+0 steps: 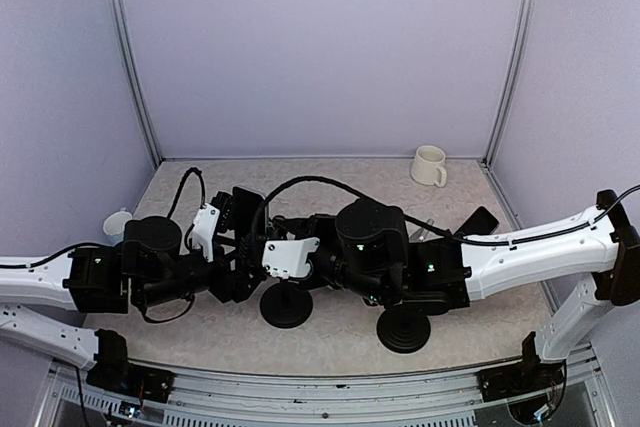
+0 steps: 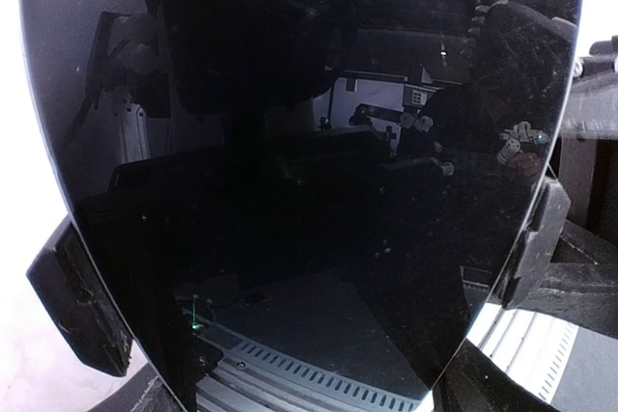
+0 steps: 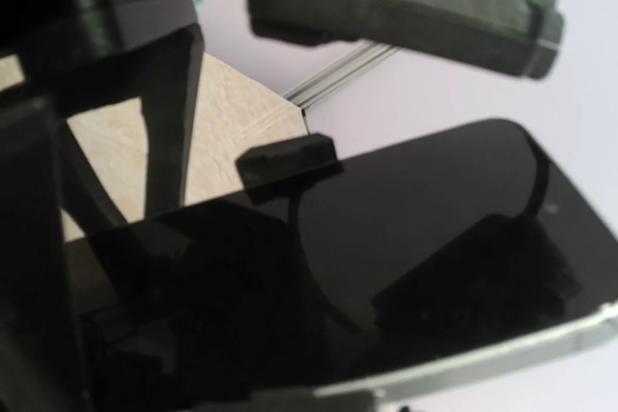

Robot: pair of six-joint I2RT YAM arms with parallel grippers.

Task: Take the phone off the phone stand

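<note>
As left hand [image 2: 307,275] clasps its edges, phone [image 2: 290,190] between fingers [image 2: 77,308].

Stand base [image 1: 286,307] front-centre, mug [image 1: 429,165] back-right corner

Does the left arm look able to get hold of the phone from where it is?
Probably yes: the phone fills its wrist view, and the left gripper straddles it with fingers at both edges, nothing between. Whether they press it is unclear.

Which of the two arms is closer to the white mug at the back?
Right. The right arm stretches past just in front of the mug; the left arm lies on the opposite side, well away.
</note>
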